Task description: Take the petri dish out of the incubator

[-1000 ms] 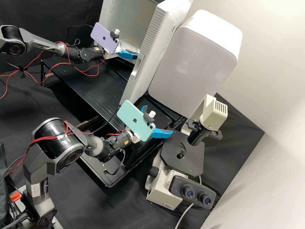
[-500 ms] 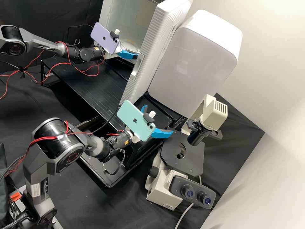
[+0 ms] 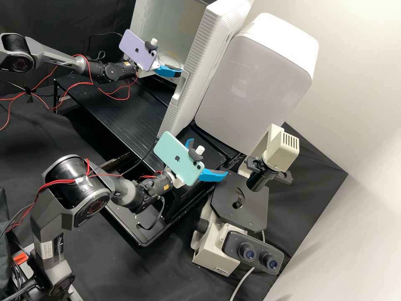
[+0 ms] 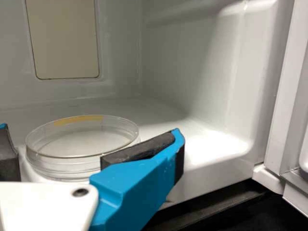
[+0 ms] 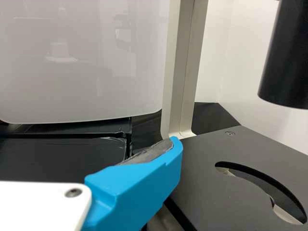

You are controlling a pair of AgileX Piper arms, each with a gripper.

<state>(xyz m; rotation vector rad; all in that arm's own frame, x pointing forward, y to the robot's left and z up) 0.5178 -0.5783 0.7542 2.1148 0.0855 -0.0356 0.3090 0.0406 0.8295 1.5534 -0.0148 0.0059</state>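
A clear round petri dish (image 4: 82,142) with its lid on rests on the white floor of the incubator (image 4: 211,144), close to the opening. My left gripper (image 4: 90,132) is open, with one blue finger on each side of the dish; the near finger (image 4: 144,163) overlaps its rim. In the high view the dish (image 3: 168,57) lies just inside the incubator (image 3: 163,21), behind the left gripper (image 3: 170,67). My right gripper (image 3: 209,158) hangs open and holds nothing, low beside the microscope stage (image 3: 240,202); one of its fingers (image 5: 144,175) sits at the stage edge (image 5: 240,163).
The incubator door (image 3: 200,62) stands swung open toward the front, between the two arms. A second white box (image 3: 259,79) stands to the right of it. A microscope (image 3: 238,246) occupies the front right. A black raised shelf (image 3: 125,113) runs under the left arm.
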